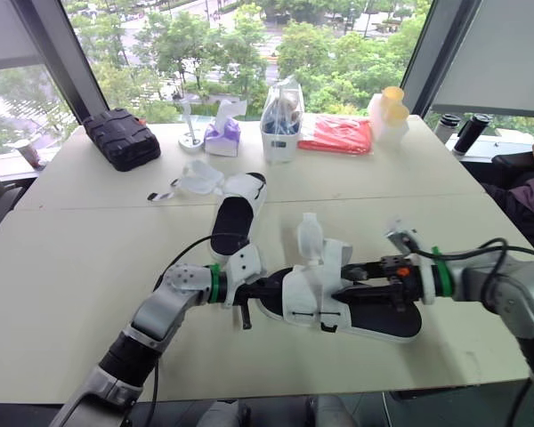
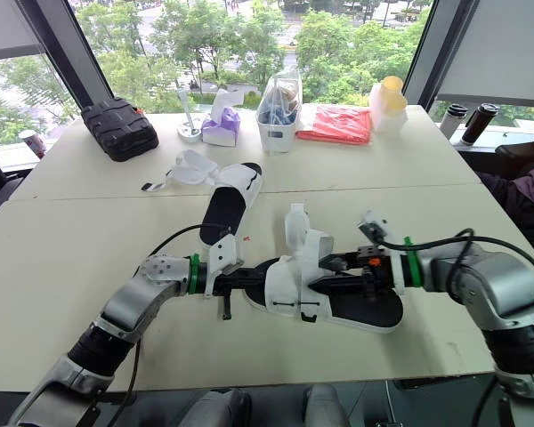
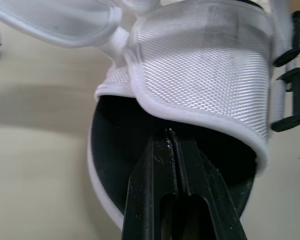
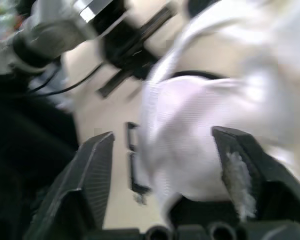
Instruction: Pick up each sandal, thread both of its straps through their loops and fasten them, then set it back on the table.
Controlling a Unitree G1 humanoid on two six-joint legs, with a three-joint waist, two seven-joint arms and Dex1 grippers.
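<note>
At the front of the bench [image 1: 89, 267], the near sandal [image 1: 384, 322] lies flat between the two arms, toe towards the left arm. On the left end effector [image 3: 170, 145] the fingers are together, tips at the toe opening against the black insole, under the white upper. Whether they pinch anything I cannot tell. On the right end effector [image 4: 162, 136] the fingers are well apart, straddling the white upper from the heel side, not closed on it. One strap [image 1: 310, 237] of this sandal stands up loose; the black loops [image 3: 288, 100] hang at the side of the upper. The far sandal [image 1: 236, 218] lies behind, mid-bench, its straps [image 1: 198, 178] splayed open.

Judgement: neither sandal is fastened yet. The near one is at the threading step and the far one untouched, so most of the task is left.

Count: sandals 2; end effectors 2; loops seen on the near sandal 2; strap standing loose 1
</note>
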